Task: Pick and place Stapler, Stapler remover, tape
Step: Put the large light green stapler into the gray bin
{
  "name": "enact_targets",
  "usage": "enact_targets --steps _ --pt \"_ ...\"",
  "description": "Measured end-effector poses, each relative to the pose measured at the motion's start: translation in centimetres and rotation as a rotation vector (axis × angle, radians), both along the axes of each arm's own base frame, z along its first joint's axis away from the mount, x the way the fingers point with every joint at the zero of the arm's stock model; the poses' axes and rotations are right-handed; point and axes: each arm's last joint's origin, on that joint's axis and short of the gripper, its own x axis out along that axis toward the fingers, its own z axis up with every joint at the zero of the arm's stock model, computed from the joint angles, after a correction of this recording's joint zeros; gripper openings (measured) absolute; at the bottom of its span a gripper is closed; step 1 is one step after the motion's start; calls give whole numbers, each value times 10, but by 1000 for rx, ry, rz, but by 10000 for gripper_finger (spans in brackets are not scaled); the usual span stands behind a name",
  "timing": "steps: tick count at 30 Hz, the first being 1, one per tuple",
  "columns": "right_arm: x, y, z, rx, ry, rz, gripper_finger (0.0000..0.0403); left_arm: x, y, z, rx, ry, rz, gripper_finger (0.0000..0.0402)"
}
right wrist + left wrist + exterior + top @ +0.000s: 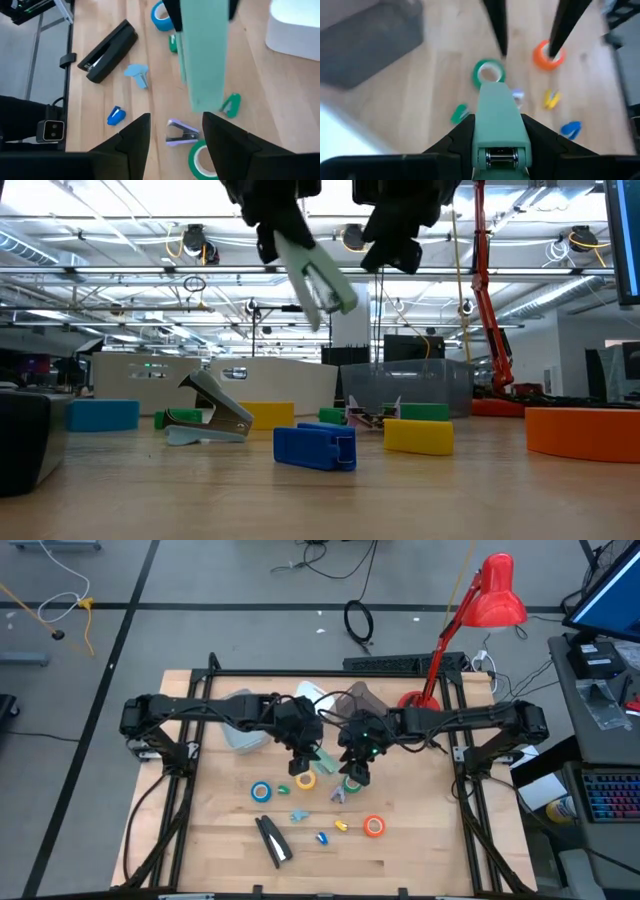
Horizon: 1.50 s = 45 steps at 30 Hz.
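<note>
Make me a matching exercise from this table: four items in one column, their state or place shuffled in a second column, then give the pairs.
Items:
1. green stapler
2. black stapler
3. orange tape roll
4. right pincer

States or places:
A. lying on the table near its front edge
B. open, holding nothing, above the table
C. held off the table in the left pincer
D. flat on the table toward the right side

Pairs: 1-C, 2-A, 3-D, 4-B
</note>
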Motion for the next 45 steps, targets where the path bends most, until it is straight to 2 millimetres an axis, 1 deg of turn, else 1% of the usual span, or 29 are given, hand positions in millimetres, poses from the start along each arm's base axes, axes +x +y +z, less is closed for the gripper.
enact_targets --steps 3,6,10,12,15,17,19,21,25,27,29,33,36,41,45 --pt "-3 -1 -3 0 46 -3 179 -6 4 -4 65 83 102 127" --pt "-6 -1 -5 1 86 -3 180 -17 11 -6 135 185 244 127" --pt "-8 -1 -7 -2 112 -3 180 -36 19 0 219 266 450 127" --pt "-9 -1 -7 -7 112 4 180 -47 23 8 259 261 551 127" --pt "-9 -1 -7 -16 109 15 180 -67 25 24 308 241 684 127" --pt "-9 -2 -7 -20 107 17 180 -83 26 33 334 196 767 127" --pt "-9 -3 -7 -27 105 21 180 -100 25 38 344 149 857 127" --pt "-9 -6 -7 -35 102 17 180 -119 24 38 337 98 954 127" --pt "-8 -11 -7 -69 100 -12 180 -149 18 25 323 11 1126 127" --pt "-8 -15 -7 -83 98 -21 180 -159 13 13 308 -15 1184 127" --pt "-8 -18 -7 -86 95 -28 180 -164 8 1 307 -52 1234 127" --pt "-9 -26 -7 -86 93 -51 180 -168 -2 -24 319 -112 1322 127" --pt "-9 -31 -6 -86 87 -68 180 -170 -5 -40 334 -159 1391 127" --pt "-9 -39 -6 -84 81 -91 180 -171 -4 -61 359 -182 1476 127" --pt "-8 -43 -5 -84 65 -105 180 -166 0 -73 364 -156 1511 127"
